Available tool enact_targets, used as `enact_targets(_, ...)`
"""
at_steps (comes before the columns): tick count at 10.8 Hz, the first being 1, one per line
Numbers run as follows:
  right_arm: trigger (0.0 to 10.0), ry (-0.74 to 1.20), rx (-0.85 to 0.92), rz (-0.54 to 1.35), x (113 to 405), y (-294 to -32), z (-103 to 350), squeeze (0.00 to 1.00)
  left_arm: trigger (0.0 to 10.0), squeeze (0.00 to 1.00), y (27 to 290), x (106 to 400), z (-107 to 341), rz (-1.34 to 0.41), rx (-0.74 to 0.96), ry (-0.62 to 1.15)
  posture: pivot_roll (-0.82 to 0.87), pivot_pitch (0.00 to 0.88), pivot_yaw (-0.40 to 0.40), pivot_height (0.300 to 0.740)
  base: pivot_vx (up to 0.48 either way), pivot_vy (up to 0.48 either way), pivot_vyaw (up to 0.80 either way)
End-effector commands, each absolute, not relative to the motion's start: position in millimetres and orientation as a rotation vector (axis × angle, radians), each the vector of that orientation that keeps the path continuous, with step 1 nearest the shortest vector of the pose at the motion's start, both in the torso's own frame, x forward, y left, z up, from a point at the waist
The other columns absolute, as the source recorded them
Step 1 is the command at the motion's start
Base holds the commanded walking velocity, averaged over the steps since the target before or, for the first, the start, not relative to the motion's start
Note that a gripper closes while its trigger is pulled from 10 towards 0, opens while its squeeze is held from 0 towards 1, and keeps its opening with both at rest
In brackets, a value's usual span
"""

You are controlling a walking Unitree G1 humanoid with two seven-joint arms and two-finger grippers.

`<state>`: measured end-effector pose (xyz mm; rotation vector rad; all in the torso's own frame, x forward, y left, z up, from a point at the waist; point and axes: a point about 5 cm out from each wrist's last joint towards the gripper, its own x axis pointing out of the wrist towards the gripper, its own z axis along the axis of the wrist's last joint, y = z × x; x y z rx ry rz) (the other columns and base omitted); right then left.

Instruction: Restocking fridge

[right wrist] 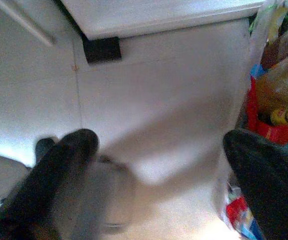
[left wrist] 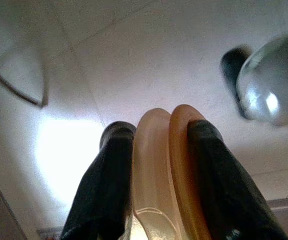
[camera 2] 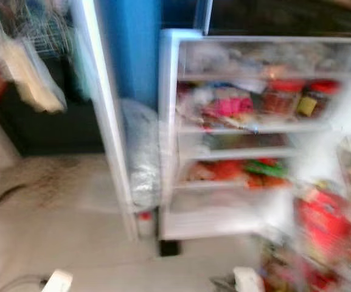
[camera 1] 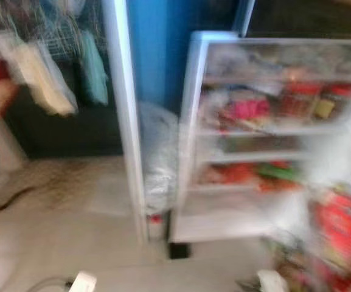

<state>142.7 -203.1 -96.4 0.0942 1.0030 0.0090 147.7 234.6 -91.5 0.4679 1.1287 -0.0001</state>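
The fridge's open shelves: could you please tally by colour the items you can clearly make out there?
Red-lidded jars: 2
Pink packet: 1
Green packet: 1
Total: 4. The views are blurred, so the other items on the shelves are too smeared to count.

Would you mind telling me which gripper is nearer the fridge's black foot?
Probably right. The right gripper hangs open over the floor just before the black foot. The left gripper, clamping an orange-tan object, faces floor tiles.
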Motion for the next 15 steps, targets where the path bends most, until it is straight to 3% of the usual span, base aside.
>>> enact_targets(1,10.0,1.038,0.091,-0.017,131.7,-208.1,-99.7,0.00,10.0,0.00,231.0,156.3,-88.9,-0.006,0.467,1.101,-0.09,0.003,-0.062,0.740,0.000,-0.251,0.00)
enact_targets(4,10.0,1.041,0.107,0.024,138.8,-175.2,-102.3,0.00,10.0,0.00,230.9,156.0,-89.0,-0.004,0.467,1.102,-0.09,0.005,-0.061,0.740,0.000,0.000,0.00)
enact_targets(15,10.0,1.054,0.085,0.012,136.3,-195.3,-100.8,0.00,10.0,0.00,231.4,156.4,-88.8,-0.007,0.472,1.102,-0.08,0.007,-0.060,0.740,0.000,0.000,0.00)
